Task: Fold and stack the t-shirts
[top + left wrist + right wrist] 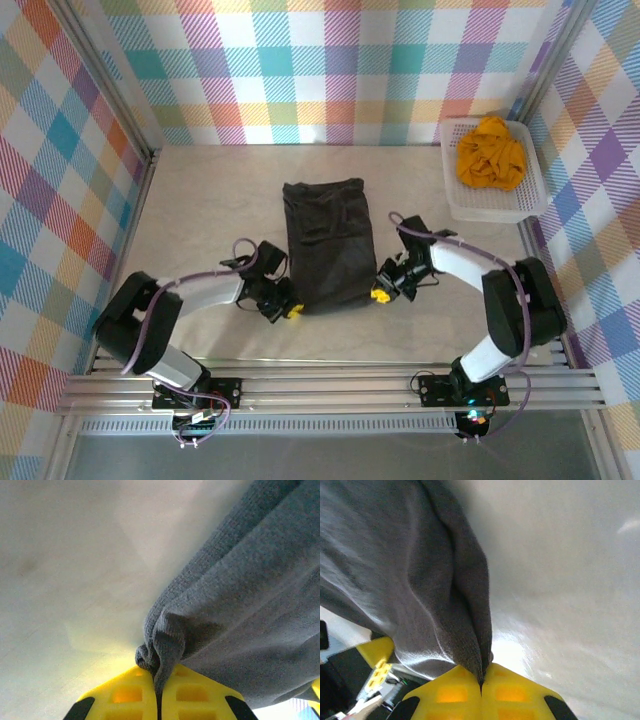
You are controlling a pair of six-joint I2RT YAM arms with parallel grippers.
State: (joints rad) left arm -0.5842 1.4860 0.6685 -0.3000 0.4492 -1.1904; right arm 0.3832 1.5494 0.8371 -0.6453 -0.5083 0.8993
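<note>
The charcoal-grey t-shirt [326, 243] lies folded into a long rectangle in the middle of the table. My left gripper [293, 311] is at its near left corner, shut on a bunched bit of the grey fabric [165, 645]. At the near right corner, my right gripper [380, 295] pinches the grey fabric [465, 610] between its yellow fingers [452, 692]. The mustard-orange t-shirt [490, 153] sits crumpled in the white mesh basket [455, 190] at the back right.
Plaid walls close in the table on three sides. The basket stands against the right wall. Bare tabletop [210, 200] lies to the left of the grey shirt and between it and the basket.
</note>
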